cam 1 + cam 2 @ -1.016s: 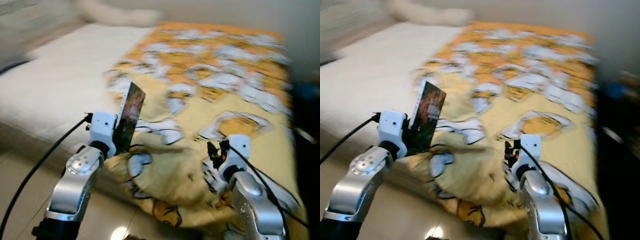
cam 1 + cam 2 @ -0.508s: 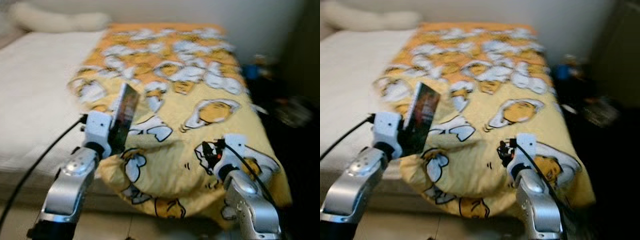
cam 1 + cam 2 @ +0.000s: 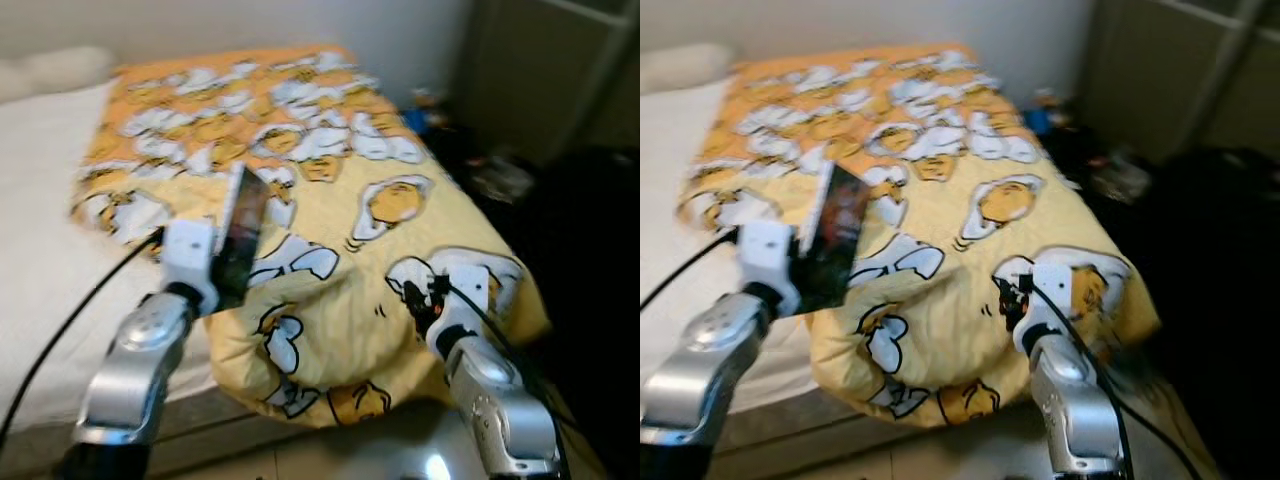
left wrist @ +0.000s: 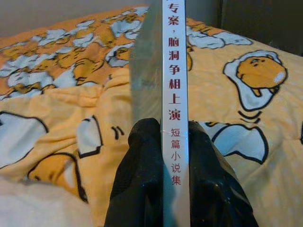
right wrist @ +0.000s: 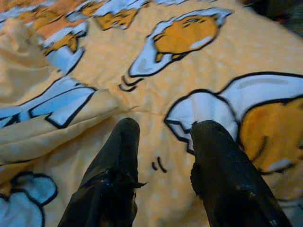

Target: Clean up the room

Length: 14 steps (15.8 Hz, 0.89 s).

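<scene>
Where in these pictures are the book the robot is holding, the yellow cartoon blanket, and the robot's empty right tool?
book point(image 4: 174, 94), left wrist view, on its white spine with printed characters.
yellow cartoon blanket point(image 3: 330, 330), left eye view, on the bunched front fold.
right tool point(image 5: 163, 156), right wrist view, midway between its two black fingertips.

Soft, even indoor light falls on the blanket point(image 3: 330, 200), which shows bright and warm. The right of both eye views sinks into deep shadow. The eye views are smeared by motion blur, worst toward the edges. A small glare spot shines on the floor point(image 3: 436, 467). The left wrist view is sharp on the book point(image 4: 174, 94); the right wrist view is slightly soft.
</scene>
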Available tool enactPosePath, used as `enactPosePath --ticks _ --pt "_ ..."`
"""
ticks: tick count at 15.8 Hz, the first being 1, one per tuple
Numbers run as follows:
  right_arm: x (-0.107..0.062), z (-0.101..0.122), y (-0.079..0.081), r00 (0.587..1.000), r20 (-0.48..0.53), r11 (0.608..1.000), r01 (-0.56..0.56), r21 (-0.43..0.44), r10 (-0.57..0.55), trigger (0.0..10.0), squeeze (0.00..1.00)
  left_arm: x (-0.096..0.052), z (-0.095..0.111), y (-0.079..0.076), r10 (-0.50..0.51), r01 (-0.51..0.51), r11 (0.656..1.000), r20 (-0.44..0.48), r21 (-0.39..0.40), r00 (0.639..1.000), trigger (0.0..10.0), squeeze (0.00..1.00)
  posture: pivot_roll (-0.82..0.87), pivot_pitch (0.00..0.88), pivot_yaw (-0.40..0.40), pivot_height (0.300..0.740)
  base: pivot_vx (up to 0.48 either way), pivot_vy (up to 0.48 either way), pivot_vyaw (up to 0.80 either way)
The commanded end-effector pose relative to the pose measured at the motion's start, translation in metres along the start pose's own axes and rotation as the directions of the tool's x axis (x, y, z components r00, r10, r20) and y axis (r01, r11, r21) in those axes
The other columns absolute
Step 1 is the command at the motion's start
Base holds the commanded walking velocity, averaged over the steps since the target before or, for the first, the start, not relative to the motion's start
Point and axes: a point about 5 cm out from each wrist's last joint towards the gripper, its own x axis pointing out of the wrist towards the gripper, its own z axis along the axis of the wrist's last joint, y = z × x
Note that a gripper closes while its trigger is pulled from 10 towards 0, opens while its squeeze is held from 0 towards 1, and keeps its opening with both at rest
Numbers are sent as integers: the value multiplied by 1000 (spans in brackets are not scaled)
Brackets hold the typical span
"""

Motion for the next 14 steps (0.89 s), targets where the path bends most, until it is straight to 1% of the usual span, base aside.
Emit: enactPosePath --ticks 1,2,4,9,12,14 --pt "0 2 -7 1000 7 1000 25 -16 -25 10000 0 -2 8 -9 -29 29 1000 39 0 999 10000 0 -9 0 45 740 0 480 0" --pt "0 2 -7 1000 11 999 21 -30 -20 10000 0 -2 7 -9 -29 29 1000 38 1 999 10000 0 -9 0 45 740 0 480 0" --pt "4 4 1 999 20 998 -33 -62 34 10000 0 -2 9 -8 -17 17 1000 36 11 999 10000 0 5 0 36 740 0 480 0" --pt "7 5 5 998 33 997 -43 -59 45 10000 0 -2 12 -9 -16 14 1000 43 25 999 10000 0 22 0 27 740 0 479 0" --pt "6 4 7 997 33 994 -69 -81 71 10000 0 -2 10 -12 -21 20 1000 39 23 999 10000 0 12 0 25 740 0 480 0" --pt "6 5 6 997 38 994 -66 -84 69 10000 0 -1 11 -13 -28 27 999 40 35 999 10000 0 18 0 21 740 0 480 0"
